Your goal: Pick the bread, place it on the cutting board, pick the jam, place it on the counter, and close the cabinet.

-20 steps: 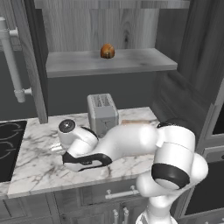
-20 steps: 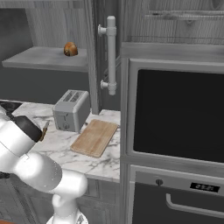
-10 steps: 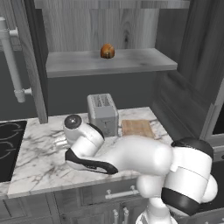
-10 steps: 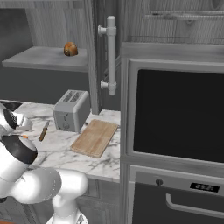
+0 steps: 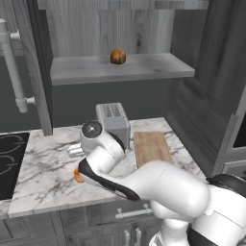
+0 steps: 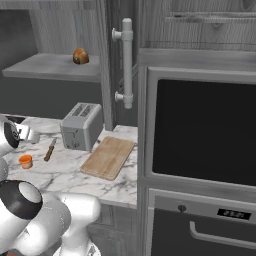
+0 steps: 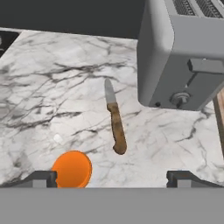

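The cabinet [image 5: 38, 72] is standing open, its door [image 6: 107, 75] with the long silver handle [image 6: 126, 62] swung out beside the oven [image 6: 205, 130]. Inside, on the grey shelf [image 5: 144, 69], the bread [image 5: 118, 56] is sitting alone toward the middle. Below it, the marble desk [image 5: 43, 168] is carrying the rest. The white arm [image 5: 144, 185] is reaching low over the desk from the lower right of the left base view. The toaster [image 6: 81, 126] is standing near the back of the desk, and just to its right the cutting board [image 6: 110, 157] is lying flat and bare. In front of the toaster, a knife [image 7: 114, 122] with a brown handle is lying on the marble, apart from it. The jam [image 7: 72, 169] is resting on the desk near the front edge, close to the knife's handle and just inside the left fingertip. The gripper [image 7: 113, 178] is hovering low over the marble with its jaws spread wide apart and holding nothing.
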### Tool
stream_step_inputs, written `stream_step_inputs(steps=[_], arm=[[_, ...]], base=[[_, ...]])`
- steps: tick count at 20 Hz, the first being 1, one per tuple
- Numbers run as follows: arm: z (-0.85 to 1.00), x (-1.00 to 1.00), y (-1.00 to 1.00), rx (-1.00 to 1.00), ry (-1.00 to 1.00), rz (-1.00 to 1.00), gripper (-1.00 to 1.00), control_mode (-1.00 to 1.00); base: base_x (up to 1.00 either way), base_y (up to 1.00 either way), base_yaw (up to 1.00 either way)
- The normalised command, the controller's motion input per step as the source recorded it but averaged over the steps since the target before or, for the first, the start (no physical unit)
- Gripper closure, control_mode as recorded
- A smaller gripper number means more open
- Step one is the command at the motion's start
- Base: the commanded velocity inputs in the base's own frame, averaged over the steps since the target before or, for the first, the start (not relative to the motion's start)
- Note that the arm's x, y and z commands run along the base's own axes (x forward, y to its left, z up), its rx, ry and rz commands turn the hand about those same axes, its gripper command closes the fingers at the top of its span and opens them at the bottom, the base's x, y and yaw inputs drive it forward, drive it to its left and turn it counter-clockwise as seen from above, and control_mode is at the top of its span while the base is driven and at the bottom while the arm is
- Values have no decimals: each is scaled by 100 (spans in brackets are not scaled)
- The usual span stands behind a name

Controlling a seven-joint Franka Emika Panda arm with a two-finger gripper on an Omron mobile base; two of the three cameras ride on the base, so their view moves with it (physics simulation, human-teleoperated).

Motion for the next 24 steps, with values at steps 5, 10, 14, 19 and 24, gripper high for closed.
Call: stream_step_inputs(steps=[5, 10, 14, 19, 24], arm=[[49, -13, -28, 4, -4, 0, -100, -100], [46, -13, -29, 4, -4, 0, -100, -100], [47, -13, -28, 4, -5, 0, -100, -100], [47, -14, -30, 4, -6, 0, -100, -100], [50, -14, -32, 6, -10, 3, -100, -100]], base=[[0, 0, 0], [0, 0, 0], [0, 0, 0], [0, 0, 0], [0, 0, 0]])
